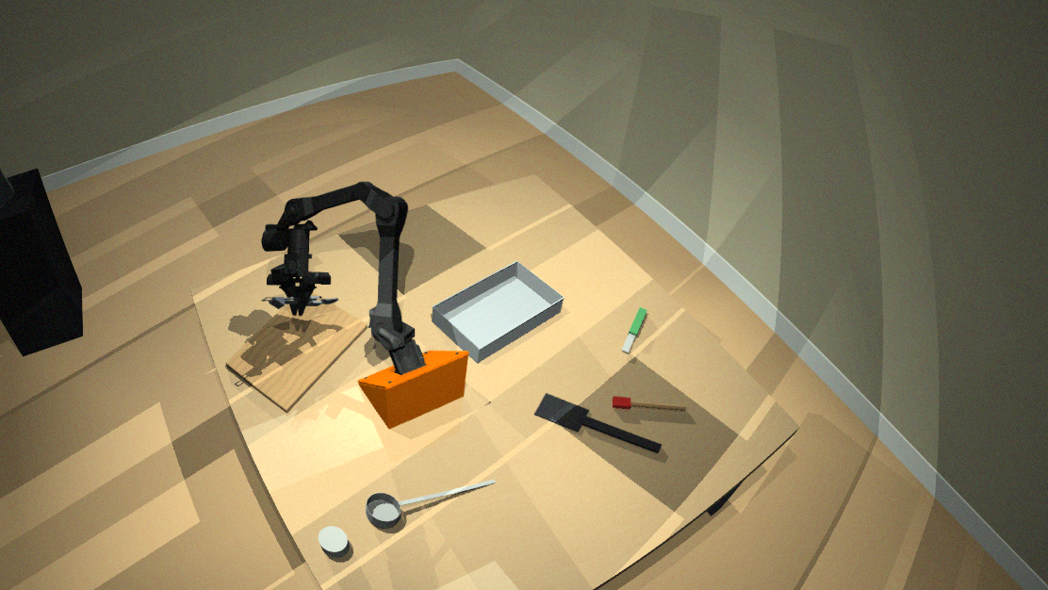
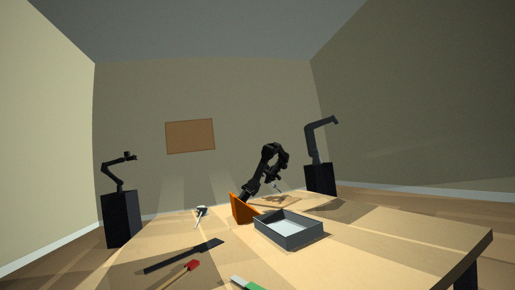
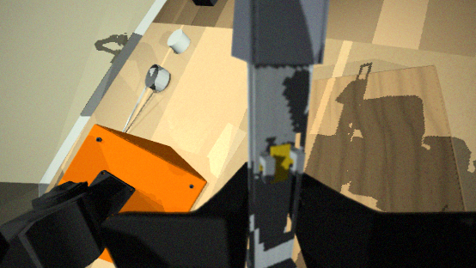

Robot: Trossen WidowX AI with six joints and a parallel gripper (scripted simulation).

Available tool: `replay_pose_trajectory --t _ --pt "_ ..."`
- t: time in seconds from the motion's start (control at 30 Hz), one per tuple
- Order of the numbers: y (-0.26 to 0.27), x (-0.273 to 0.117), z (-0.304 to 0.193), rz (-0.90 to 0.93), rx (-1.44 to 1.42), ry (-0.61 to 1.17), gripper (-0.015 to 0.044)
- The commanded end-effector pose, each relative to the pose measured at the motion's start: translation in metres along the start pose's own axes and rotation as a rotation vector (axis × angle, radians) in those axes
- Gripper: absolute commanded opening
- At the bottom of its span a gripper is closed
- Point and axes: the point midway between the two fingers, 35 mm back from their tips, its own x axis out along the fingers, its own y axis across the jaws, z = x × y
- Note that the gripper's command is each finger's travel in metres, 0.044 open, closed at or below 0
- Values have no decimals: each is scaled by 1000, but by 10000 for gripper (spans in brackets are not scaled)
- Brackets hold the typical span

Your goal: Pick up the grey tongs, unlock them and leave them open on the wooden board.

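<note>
The grey tongs (image 1: 323, 300) (image 2: 275, 186) (image 3: 277, 100) are off the tin, held in the air above the wooden board (image 1: 287, 394) (image 2: 260, 202) (image 3: 418, 82). My gripper (image 1: 297, 310) (image 3: 265, 167) is shut on them around their middle. In the exterior view the tongs slope down to the right; which end is lower I cannot tell. In the wrist view they run lengthwise between my fingers, with a wider block at the top and a small yellow piece at the fingers. Their arms look close together. The grey roasting tin (image 1: 520, 333) (image 2: 306, 236) holds nothing visible.
My orange base (image 1: 425, 395) (image 2: 239, 212) (image 3: 142, 167) stands between board and tin. A ladle (image 1: 383, 511) (image 3: 157, 78) and white cup (image 1: 334, 540) (image 3: 179, 41) lie beyond it. A black spatula (image 1: 623, 434) (image 2: 172, 258), red-headed brush (image 1: 621, 401) and green-handled tool (image 1: 638, 322) lie on the tin's side.
</note>
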Motion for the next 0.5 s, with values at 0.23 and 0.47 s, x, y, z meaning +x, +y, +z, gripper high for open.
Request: replay_pose_trajectory --t 0.23,0.47 --pt "0 -15 8 -81 -75 -259 -150" --pt "-3 -29 12 -184 -138 -404 -150"
